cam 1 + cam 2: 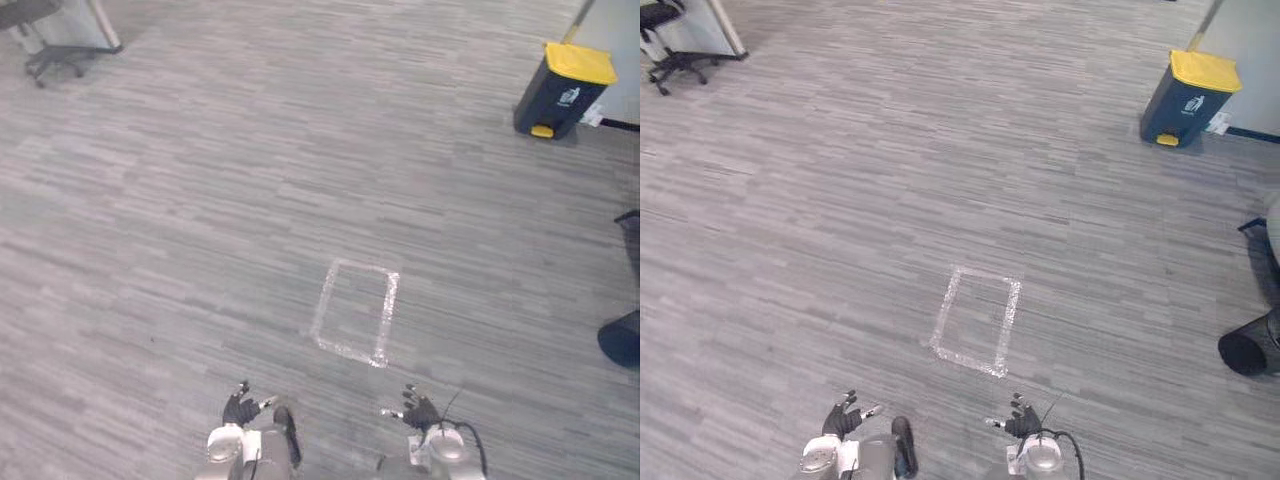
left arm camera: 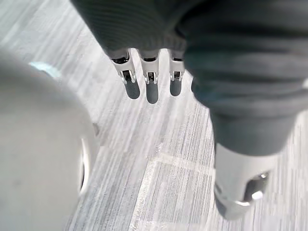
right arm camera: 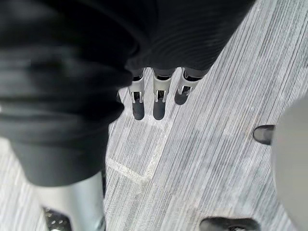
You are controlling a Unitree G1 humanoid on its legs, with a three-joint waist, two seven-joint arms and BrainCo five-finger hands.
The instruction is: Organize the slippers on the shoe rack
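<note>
floor [image 1: 200, 200]: grey, thin streaks
tape outline [image 1: 388, 315]: whitish
bin [image 1: 558, 100]: dark blue, yellow lid [image 1: 580, 62]
my fingers [image 2: 151, 90]: silver, dark tips

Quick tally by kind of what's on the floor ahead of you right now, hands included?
Yellow-lidded bin: 1
Office chair: 1
Taped rectangle on the floor: 1
Dark round thing at the right edge, kind unclear: 1
Robot hands, left hand and right hand, both open and holding nothing: 2
Total: 6
</note>
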